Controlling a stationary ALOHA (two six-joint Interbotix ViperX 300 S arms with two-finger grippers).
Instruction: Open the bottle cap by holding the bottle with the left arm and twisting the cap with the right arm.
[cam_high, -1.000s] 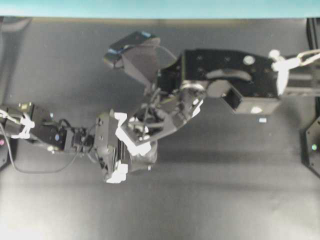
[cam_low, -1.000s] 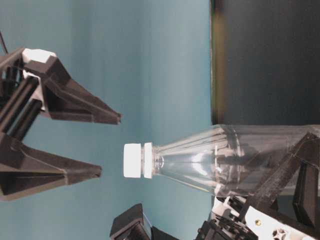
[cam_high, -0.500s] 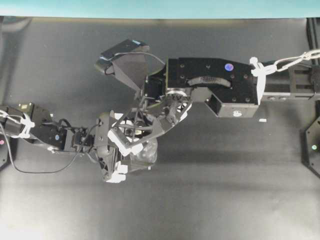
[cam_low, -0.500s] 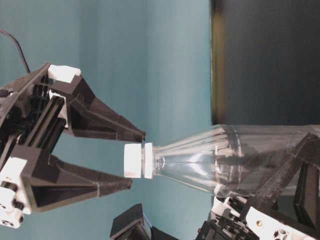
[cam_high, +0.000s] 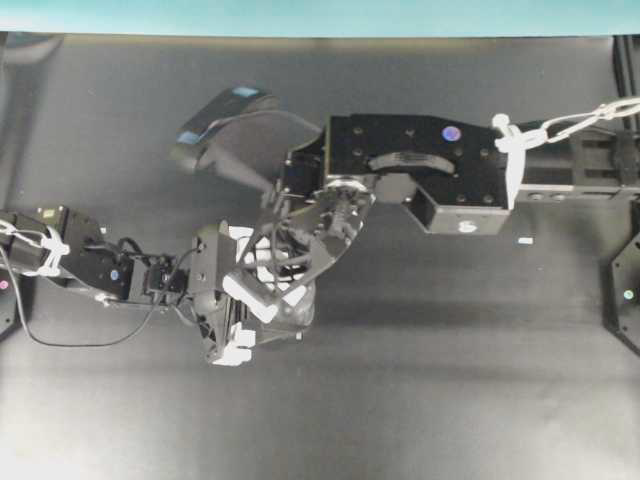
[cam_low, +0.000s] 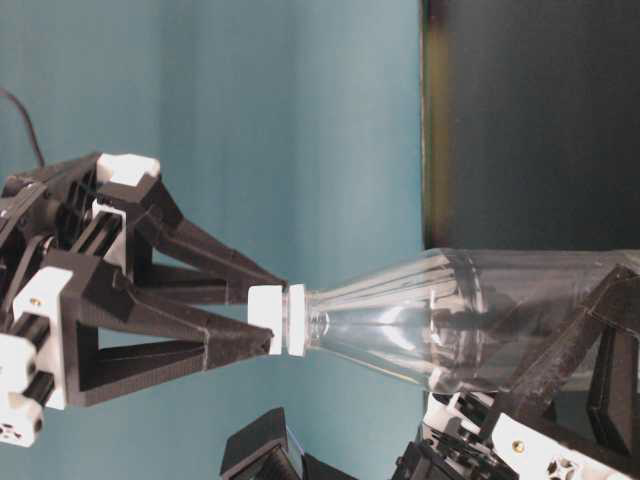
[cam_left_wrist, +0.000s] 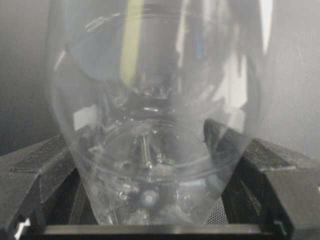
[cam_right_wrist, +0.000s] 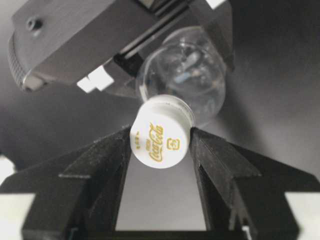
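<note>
Closing in around the bottle cap, the right pincer is sitting with one lattice finger on each side of it; in the right wrist view both inner faces are meeting the cap's wall, and the table-level view is showing the two tips pinching it from above and below. The jaws are reading as together on the cap, though how firmly they are biting cannot be told. The cap is small, white, printed with a gold logo and far narrower than the body, so the hold has to be on its side wall, squarely across it; a skewed grip is likely to slip round on the smooth plastic.

Beyond the cap, the bottle is standing upright on the dark worktop, clear and apparently empty, so it is probably very light and thin-walled, ready to dent under a hard squeeze or spin with the cap if held loosely. The left pincer is clamping the lower part of the round body between its black fingers, which is the sensible place: wide and near the base. From overhead, the left arm is reaching in from the left and the right arm from the right, crossing above the bottle.
</note>
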